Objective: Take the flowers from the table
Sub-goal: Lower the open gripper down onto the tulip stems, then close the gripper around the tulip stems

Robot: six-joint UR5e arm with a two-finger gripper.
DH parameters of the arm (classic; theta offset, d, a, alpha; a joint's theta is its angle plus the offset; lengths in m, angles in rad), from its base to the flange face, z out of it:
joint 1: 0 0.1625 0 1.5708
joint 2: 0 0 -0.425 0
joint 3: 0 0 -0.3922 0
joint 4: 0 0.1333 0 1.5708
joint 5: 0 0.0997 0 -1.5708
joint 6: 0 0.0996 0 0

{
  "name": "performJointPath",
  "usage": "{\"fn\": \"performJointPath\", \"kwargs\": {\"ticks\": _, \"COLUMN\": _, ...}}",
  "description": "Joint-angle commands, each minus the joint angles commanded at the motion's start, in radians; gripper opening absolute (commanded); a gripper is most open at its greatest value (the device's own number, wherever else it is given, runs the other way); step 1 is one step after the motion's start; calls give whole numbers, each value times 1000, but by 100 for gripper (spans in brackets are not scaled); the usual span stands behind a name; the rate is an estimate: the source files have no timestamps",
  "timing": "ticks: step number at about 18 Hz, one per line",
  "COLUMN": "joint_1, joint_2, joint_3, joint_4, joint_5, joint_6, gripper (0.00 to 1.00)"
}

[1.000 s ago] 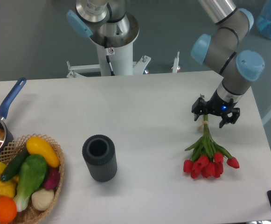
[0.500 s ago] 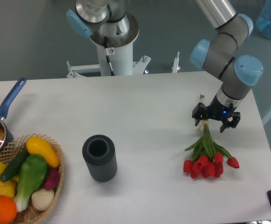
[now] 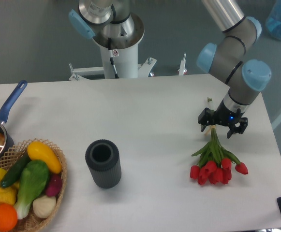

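The black two-finger gripper (image 3: 223,123) of the grey-and-blue arm hangs low over the stem end of a small bunch of red tulips with thin green stems (image 3: 214,162), its dark fingers spread to either side of the stalk tips; from this fixed view it cannot be told whether they have closed on the stems or merely straddle them. The bunch lies flat on the large plain white tabletop (image 3: 145,116), at about four o'clock on its surface, stems pointing toward twelve o'clock and red heads fanned out toward six, an arrangement that offers the thin, bundled end to the fingers and keeps the soft blooms out of the pinch. The lift itself looks not yet made, since the heads rest on the surface. Well apart, toward nine o'clock from the bunch, a dark grey ribbed cylindrical cup (image 3: 103,163) stands upright with its mouth open. At the table's eight o'clock corner a wicker basket (image 3: 59,174) holds colourful toy vegetables, and just beyond it, at the left edge, sits a dark saucepan with a blue handle (image 3: 7,110). The arm's white pedestal (image 3: 121,58) rises behind the far edge at twelve o'clock.
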Motion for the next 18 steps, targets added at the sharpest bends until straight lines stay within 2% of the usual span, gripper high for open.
{"fn": "performJointPath", "kwargs": {"ticks": 4, "joint_1": 0, "joint_2": -3, "joint_3": -5, "joint_4": 15, "joint_5": 2, "joint_6": 0, "gripper": 98}}
{"fn": "performJointPath", "kwargs": {"ticks": 6, "joint_1": 0, "joint_2": -5, "joint_3": -6, "joint_4": 18, "joint_5": 2, "joint_6": 0, "gripper": 85}}
{"fn": "performJointPath", "kwargs": {"ticks": 7, "joint_1": 0, "joint_2": -5, "joint_3": -5, "joint_4": 20, "joint_5": 2, "joint_6": 2, "gripper": 82}}
{"fn": "performJointPath", "kwargs": {"ticks": 9, "joint_1": 0, "joint_2": -5, "joint_3": -6, "joint_4": 18, "joint_5": 2, "joint_6": 0, "gripper": 65}}
{"fn": "performJointPath", "kwargs": {"ticks": 11, "joint_1": 0, "joint_2": -5, "joint_3": -5, "joint_4": 20, "joint_5": 2, "joint_6": 2, "gripper": 59}}
{"fn": "performJointPath", "kwargs": {"ticks": 15, "joint_1": 0, "joint_2": -5, "joint_3": -3, "joint_4": 20, "joint_5": 3, "joint_6": 2, "gripper": 58}}
{"fn": "performJointPath", "kwargs": {"ticks": 16, "joint_1": 0, "joint_2": -6, "joint_3": -3, "joint_4": 20, "joint_5": 5, "joint_6": 2, "gripper": 53}}
{"fn": "performJointPath", "kwargs": {"ticks": 18, "joint_1": 0, "joint_2": -6, "joint_3": -3, "joint_4": 20, "joint_5": 6, "joint_6": 2, "gripper": 51}}
